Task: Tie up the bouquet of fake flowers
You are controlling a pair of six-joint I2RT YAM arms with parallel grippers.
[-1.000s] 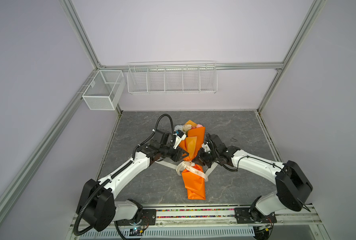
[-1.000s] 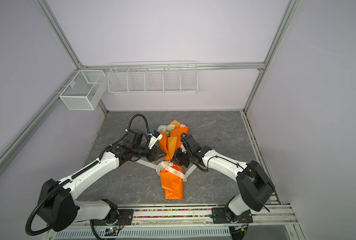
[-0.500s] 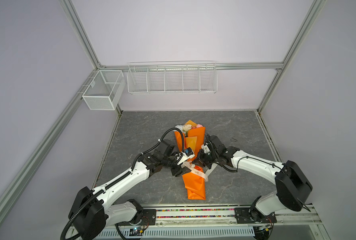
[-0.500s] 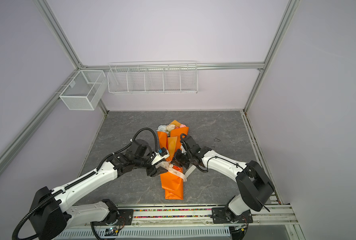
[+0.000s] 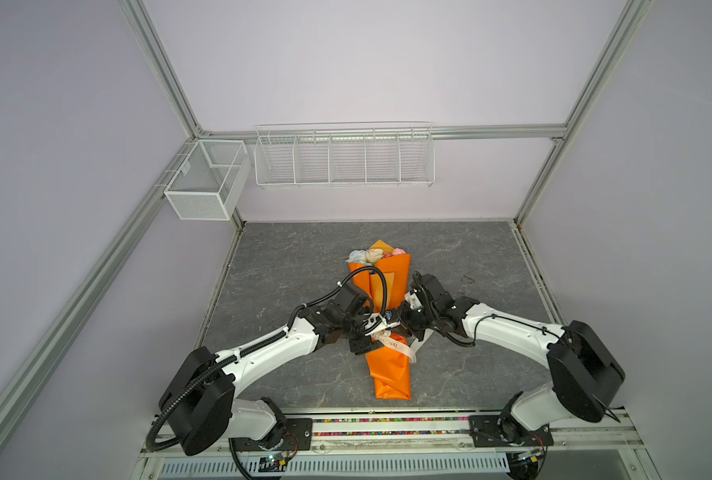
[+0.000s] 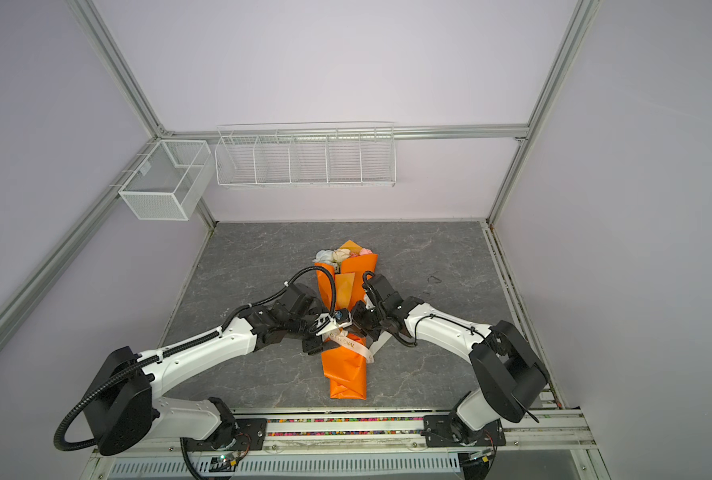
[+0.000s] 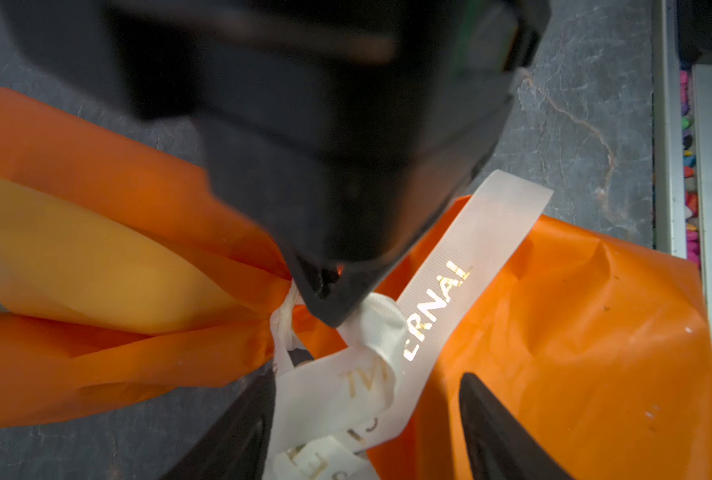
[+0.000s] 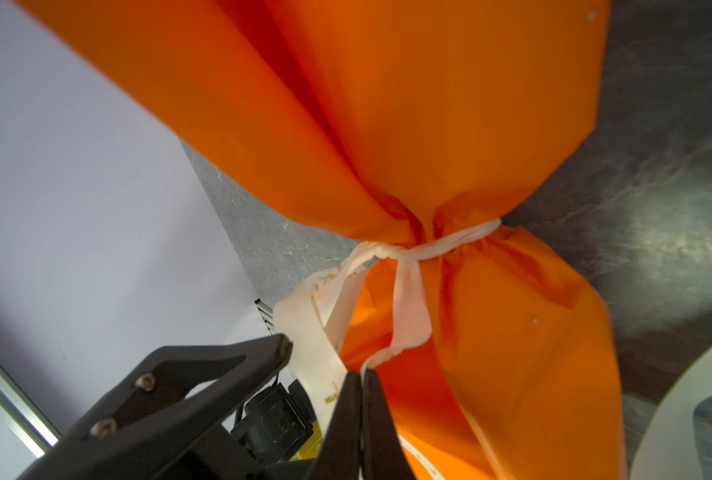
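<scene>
Right wrist view, right fingers (image 8: pixel 377 415) clenched on cream ribbon (image 8: pixel 408 307) tied around bouquet of fake flowers (image 8: pixel 387 124), left fingers (image 7: pixel 500 432) spread.

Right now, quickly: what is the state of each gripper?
Left gripper: open, ribbon between its fingers.
Right gripper: shut on the ribbon.

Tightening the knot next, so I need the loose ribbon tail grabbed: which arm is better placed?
Left. The left gripper is open with the lettered ribbon lying between its jaws, beside the knot on the bouquet. The right gripper is shut on another strand of it, probably best left holding.
</scene>
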